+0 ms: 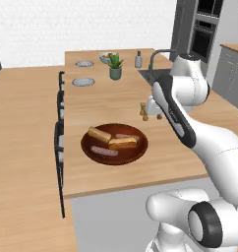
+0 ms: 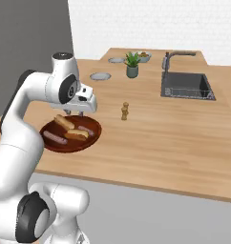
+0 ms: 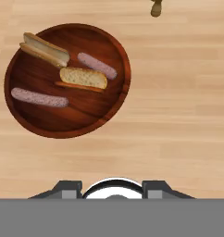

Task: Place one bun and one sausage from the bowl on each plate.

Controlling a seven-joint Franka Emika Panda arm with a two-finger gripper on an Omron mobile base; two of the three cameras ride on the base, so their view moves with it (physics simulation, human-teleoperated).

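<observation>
The dark red-brown bowl (image 1: 89,147) (image 2: 49,144) (image 3: 63,121) sits near the counter's front edge. It holds two buns (image 3: 44,48) (image 3: 84,77) and two sausages (image 3: 97,65) (image 3: 39,97). Two small pale plates (image 1: 83,82) (image 1: 84,63) (image 2: 100,76) (image 2: 116,60) lie bare at the far back of the counter. My gripper (image 1: 153,117) (image 2: 75,113) (image 3: 116,187) hangs high above the counter by the bowl's near right rim, pointing down. Its fingers stand apart, open, with nothing between them.
A small wooden pepper mill (image 1: 143,111) (image 2: 124,110) (image 3: 156,8) stands past the bowl, to the right. A potted plant (image 1: 115,66), a pale fruit bowl (image 1: 107,57) and a bottle (image 1: 138,59) stand at the back. The sink (image 2: 186,86) with its faucet is to the right.
</observation>
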